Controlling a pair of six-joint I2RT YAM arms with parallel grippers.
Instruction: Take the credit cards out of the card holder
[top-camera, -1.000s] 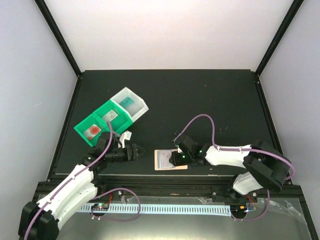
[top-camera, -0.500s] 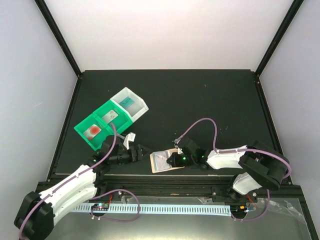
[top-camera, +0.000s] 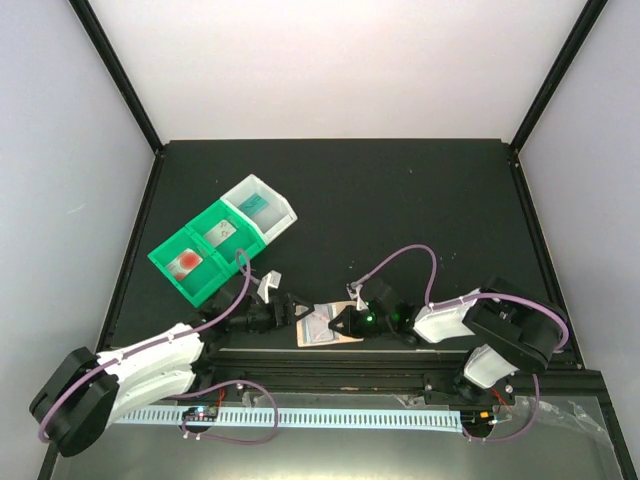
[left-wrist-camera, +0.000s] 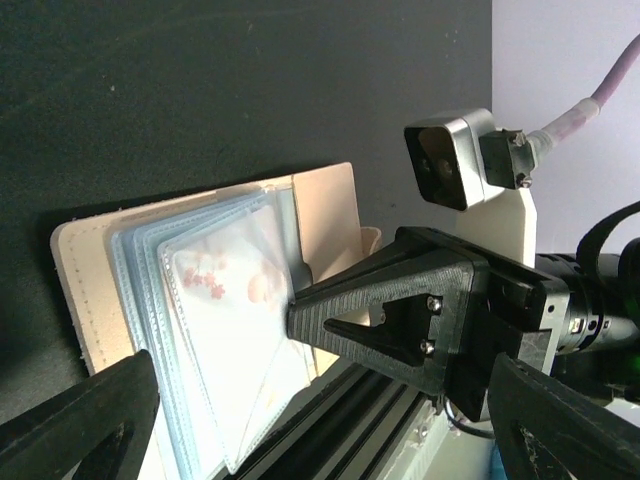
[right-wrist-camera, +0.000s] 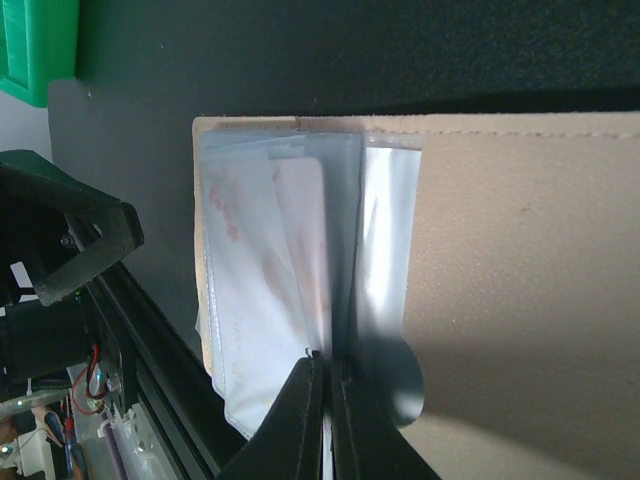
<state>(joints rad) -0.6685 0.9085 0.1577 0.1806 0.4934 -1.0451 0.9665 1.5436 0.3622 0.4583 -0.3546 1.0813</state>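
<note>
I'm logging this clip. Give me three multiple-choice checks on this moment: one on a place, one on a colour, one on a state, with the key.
1. Where does the card holder lie?
A. on the table, by its near edge
B. inside a green compartment
C. at the far right corner

2. What colour is the bin holding the teal card?
A. green
B. white
C. black

3. How is the right gripper?
A. wide open in the air
B. shut on the card holder
C. shut on a bin wall

Key:
1 A: the top view shows it at the table's near edge.
2 B: the teal card lies in the white bin.
3 B: its wrist view shows the fingers pinched together on an inner sleeve.
</note>
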